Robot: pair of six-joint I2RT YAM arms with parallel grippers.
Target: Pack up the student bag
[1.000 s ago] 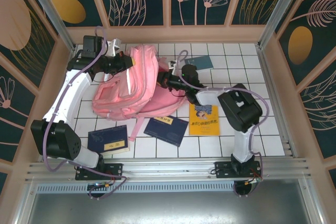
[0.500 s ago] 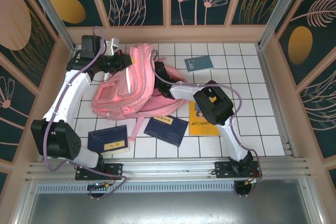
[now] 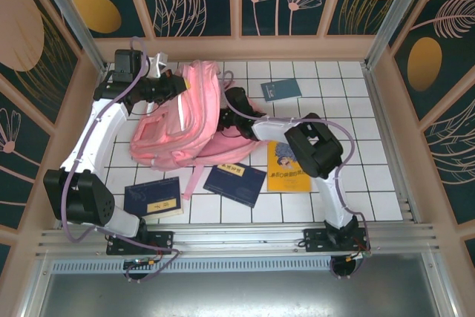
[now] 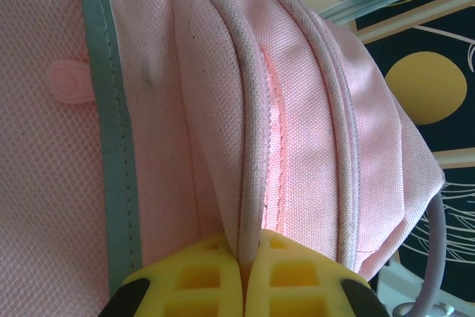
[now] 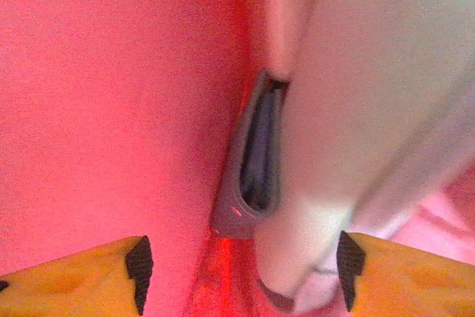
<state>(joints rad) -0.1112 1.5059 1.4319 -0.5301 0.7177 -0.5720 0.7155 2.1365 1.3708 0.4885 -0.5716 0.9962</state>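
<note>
The student bag [image 3: 178, 128] stands propped up on the white tiled tabletop [image 3: 371, 168], and you should expect it to handle as what it looks like: soft, floppy fabric with no frame. It seems light for its bulk and likely to sag or fold shut wherever you are not holding it. The woven cloth should not be slippery, but a pinch of loose panel would only stretch. The corded piping along the seams is the firmer place to take hold. Your left gripper [image 4: 241, 272] is already there at the bag's far upper edge, its jaws closed tight on one ridge of piping beside the zip line, which props that side up. Your right gripper [image 5: 243, 261] is pushed in from the bag's right side among pink fabric. Its jaws stand well apart, with a pale blurred shape between them that I cannot identify and that they do not appear to clamp. Around the bag wait flat books: a dark blue one [image 3: 154, 198] and a blue one [image 3: 234, 182] on its near side, a yellow one [image 3: 288, 168] near its right, and a teal one [image 3: 280, 89] off its far right. Judge the opening as unstable, since it will likely collapse if the left hold slackens.
</note>
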